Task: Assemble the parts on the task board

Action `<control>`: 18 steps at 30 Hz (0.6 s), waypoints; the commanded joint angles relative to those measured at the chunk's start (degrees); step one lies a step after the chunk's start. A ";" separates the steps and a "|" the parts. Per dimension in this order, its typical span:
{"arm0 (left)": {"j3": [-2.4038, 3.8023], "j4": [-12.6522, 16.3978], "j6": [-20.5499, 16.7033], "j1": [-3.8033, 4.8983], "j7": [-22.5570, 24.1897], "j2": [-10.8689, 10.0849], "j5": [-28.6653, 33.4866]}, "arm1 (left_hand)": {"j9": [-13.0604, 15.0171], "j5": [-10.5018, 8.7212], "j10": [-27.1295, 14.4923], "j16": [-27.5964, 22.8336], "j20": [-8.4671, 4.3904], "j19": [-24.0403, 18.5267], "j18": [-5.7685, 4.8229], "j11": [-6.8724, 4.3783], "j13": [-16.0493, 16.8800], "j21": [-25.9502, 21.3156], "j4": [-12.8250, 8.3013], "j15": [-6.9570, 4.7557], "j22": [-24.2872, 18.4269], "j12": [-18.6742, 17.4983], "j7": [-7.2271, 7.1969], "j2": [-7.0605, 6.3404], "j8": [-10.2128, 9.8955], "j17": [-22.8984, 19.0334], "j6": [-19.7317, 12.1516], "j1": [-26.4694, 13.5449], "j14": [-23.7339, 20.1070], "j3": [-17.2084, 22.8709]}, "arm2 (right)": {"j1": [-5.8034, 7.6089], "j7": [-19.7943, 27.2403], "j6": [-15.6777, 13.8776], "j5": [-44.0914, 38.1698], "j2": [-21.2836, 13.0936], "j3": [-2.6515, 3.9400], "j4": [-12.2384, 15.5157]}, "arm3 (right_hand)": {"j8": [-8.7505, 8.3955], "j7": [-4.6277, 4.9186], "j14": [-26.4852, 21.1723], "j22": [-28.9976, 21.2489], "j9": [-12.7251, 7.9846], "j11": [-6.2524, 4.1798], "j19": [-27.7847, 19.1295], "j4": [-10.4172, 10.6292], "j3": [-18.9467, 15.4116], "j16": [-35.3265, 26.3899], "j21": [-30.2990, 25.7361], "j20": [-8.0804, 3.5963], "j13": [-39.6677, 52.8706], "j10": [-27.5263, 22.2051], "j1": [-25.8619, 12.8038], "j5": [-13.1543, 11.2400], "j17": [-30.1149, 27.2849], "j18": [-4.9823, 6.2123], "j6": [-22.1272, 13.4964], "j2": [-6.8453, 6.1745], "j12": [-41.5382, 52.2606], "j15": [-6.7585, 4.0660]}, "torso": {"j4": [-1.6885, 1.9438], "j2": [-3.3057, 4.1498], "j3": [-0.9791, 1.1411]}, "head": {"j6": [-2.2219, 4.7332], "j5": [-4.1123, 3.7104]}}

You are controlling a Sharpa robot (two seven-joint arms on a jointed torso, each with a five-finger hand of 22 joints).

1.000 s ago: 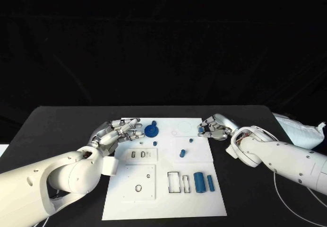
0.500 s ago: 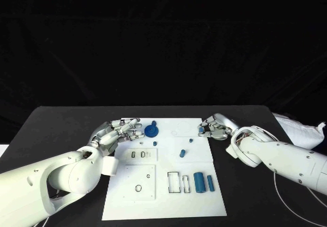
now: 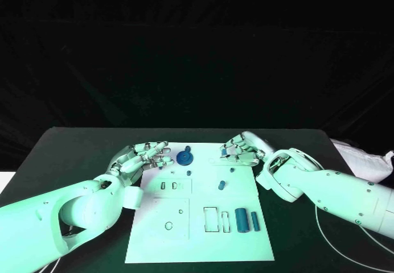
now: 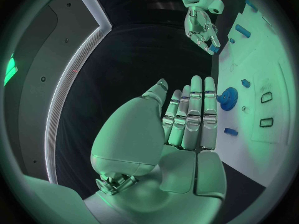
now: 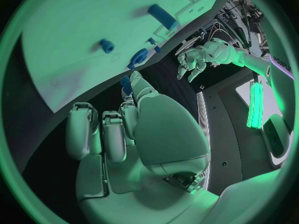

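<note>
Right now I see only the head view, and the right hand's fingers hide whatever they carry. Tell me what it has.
Observer: The right wrist view shows the right hand pinching a small blue part at its fingertips.
Operator: Now check the left hand's palm for me.
Observer: The left wrist view shows the left hand holding nothing: its palm is bare and its fingers are stretched out straight.
</note>
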 commanded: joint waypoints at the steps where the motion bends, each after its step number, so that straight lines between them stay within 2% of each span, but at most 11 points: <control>1: 0.03 -0.41 0.91 0.02 0.66 0.14 0.56 | -0.05 -0.25 -0.05 -0.38 0.01 0.21 0.64 0.22 -0.05 -0.19 0.13 0.24 -0.09 -0.12 0.07 0.01 -0.15 0.09 -0.05 0.16 -0.10 0.36 | 0.05 -5.09 -0.34 -1.72 1.23 0.02 1.64 | 0.23 -1.44 5.31 -0.08 0.58 -1.22 0.07 0.59 0.24 0.16 0.21 -0.39 -8.62 1.46 -0.76 -0.29 12.07 -0.38 1.28 -0.06 -0.30 -0.18 | 0.46 -0.66 -0.41 | -0.66 0.36; 4: 0.03 -0.95 0.96 0.02 0.79 0.07 0.73 | -0.05 -0.25 -0.05 -0.38 0.01 0.21 0.64 0.22 -0.05 -0.19 0.13 0.24 -0.09 -0.12 0.07 0.01 -0.15 0.09 -0.05 0.16 -0.10 0.36 | -0.11 -6.43 0.94 -5.37 3.23 -0.01 3.09 | 0.12 -1.39 5.29 -0.25 0.55 -1.17 -0.02 0.70 0.30 0.11 0.12 -0.39 -8.80 1.36 -1.00 -0.25 11.98 -0.35 1.18 0.02 -0.58 -0.16 | 0.82 -1.09 -0.61 | -1.26 1.08; 5: 0.03 -1.10 1.00 0.02 0.83 0.05 0.76 | -0.05 -0.25 -0.05 -0.39 0.01 0.21 0.64 0.22 -0.05 -0.18 0.11 0.24 -0.09 -0.12 0.07 0.00 -0.15 0.10 -0.06 0.17 -0.10 0.38 | -0.28 -6.78 1.28 -6.67 3.74 -0.02 3.53 | 0.10 -1.38 5.29 -0.23 0.55 -1.16 -0.01 0.74 0.32 0.10 0.13 -0.38 -8.80 1.37 -1.08 -0.24 11.97 -0.35 1.16 0.04 -0.59 -0.15 | 1.04 -1.25 -0.72 | -1.40 1.07; 8: 0.03 -1.51 1.01 0.02 0.96 0.03 0.83 | -0.05 -0.25 -0.06 -0.39 0.01 0.21 0.64 0.22 -0.05 -0.18 0.10 0.24 -0.10 -0.12 0.07 0.00 -0.15 0.10 -0.06 0.17 -0.10 0.38 | -0.71 -7.86 1.95 -9.01 5.22 -0.15 4.29 | 0.09 -1.39 5.29 -0.23 0.54 -1.16 -0.01 0.73 0.36 0.10 0.13 -0.38 -8.82 1.36 -1.08 -0.20 11.96 -0.36 1.16 0.07 -0.63 -0.15 | 1.37 -1.51 -0.88 | -1.66 1.63; 12: 0.03 -1.92 1.14 0.03 1.24 0.00 1.37 | -0.05 -0.25 -0.06 -0.40 0.01 0.21 0.64 0.21 -0.05 -0.19 0.08 0.24 -0.10 -0.12 0.06 -0.02 -0.15 0.11 -0.07 0.19 -0.10 0.40 | -1.14 -9.87 1.92 -10.81 7.52 -0.88 4.29 | -0.12 -1.36 5.21 -0.63 0.51 -1.15 -0.21 0.30 0.90 -0.09 -0.08 -0.37 -8.99 1.26 -1.10 1.71 11.63 -0.28 1.13 -0.22 -1.00 -0.15 | 1.73 -1.77 -1.21 | -2.02 1.91; 16: 0.03 -1.83 1.43 0.03 1.48 0.02 1.85 | -0.05 -0.25 -0.08 -0.44 0.01 0.20 0.64 0.20 -0.06 -0.19 0.01 0.25 -0.10 -0.12 0.03 -0.10 -0.16 0.14 -0.10 0.21 -0.11 0.43 | -1.82 -12.32 1.19 -12.09 9.87 -1.55 3.60 | -0.18 -1.33 5.15 -0.99 0.50 -1.14 -0.40 0.27 0.99 -0.23 -0.25 -0.36 -9.13 1.18 -1.24 2.02 11.37 -0.20 1.11 -0.32 -1.23 -0.13 | 1.87 -1.98 -1.48 | -2.21 2.14; 18: 0.03 -1.82 1.46 0.04 1.52 0.05 1.94 | -0.05 -0.25 -0.08 -0.44 0.01 0.20 0.64 0.20 -0.06 -0.19 0.01 0.25 -0.10 -0.12 0.03 -0.10 -0.16 0.14 -0.10 0.21 -0.11 0.43 | -2.03 -13.33 0.99 -12.56 10.66 -1.82 3.34 | -0.23 -1.29 5.13 -1.19 0.48 -1.11 -0.51 0.28 1.00 -0.28 -0.35 -0.36 -9.31 1.06 -1.37 2.12 11.28 -0.16 1.06 -0.42 -1.51 -0.12 | 1.94 -2.03 -1.54 | -2.31 2.26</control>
